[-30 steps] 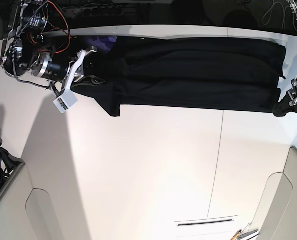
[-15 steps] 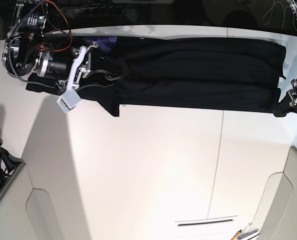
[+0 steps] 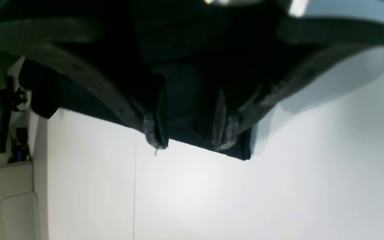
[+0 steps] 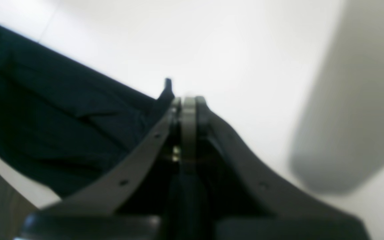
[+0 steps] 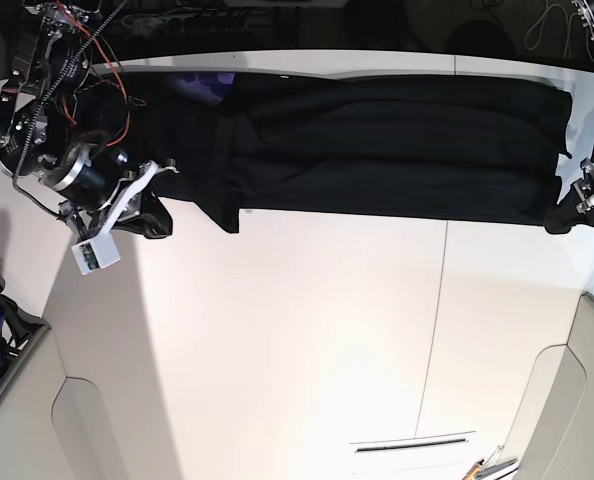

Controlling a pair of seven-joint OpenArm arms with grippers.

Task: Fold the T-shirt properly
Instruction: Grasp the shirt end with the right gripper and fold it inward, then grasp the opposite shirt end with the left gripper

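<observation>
A black T-shirt (image 5: 397,150) lies stretched in a long band across the far side of the white table (image 5: 307,340), with a small purple patch showing at its far left edge. At the left, the right gripper (image 5: 149,205) sits by the shirt's left end, its dark fingers shut above the table. At the right edge, the left gripper (image 5: 575,208) meets the shirt's right corner.

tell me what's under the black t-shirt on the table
The black cloth T-shirt lies in a long folded band on the white table. A purple-blue printed patch peeks out at one end; the rest of the print and the table beneath are covered.
</observation>
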